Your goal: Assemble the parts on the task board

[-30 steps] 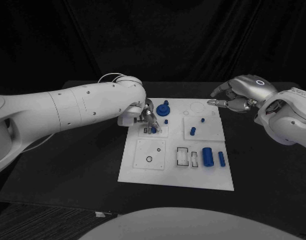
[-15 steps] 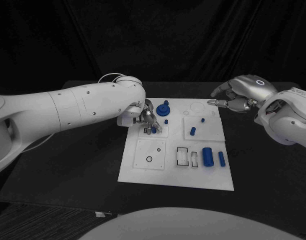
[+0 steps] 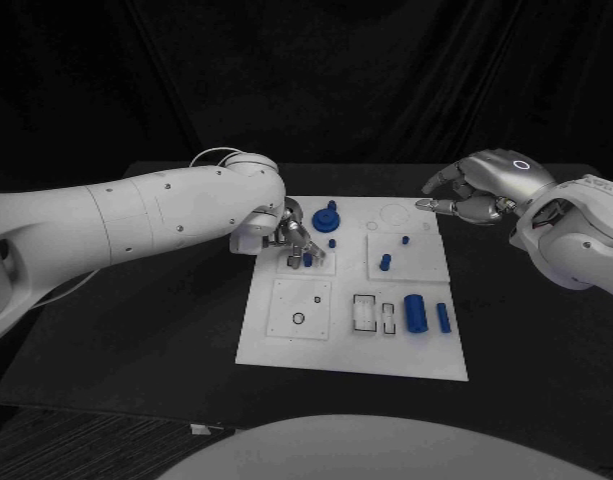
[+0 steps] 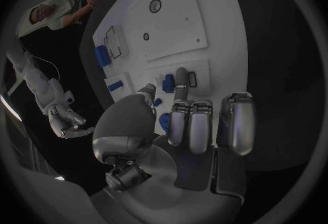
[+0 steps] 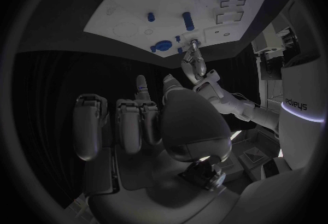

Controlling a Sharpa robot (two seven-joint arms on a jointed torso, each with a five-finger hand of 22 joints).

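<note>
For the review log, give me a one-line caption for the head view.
Left hand works at the task board's far-left corner among blue parts; right hand hovers off its far-right edge.

Blue parts (image 3: 416, 313) on white task board (image 3: 299, 350)

The task board (image 3: 285, 340) lay in the middle of the table (image 3: 148, 330). The left hand (image 3: 292, 240) hung over its far left part, beside a knobbed part (image 3: 326, 217); the right hand (image 3: 465, 195) hovered beyond its far right corner.
</note>
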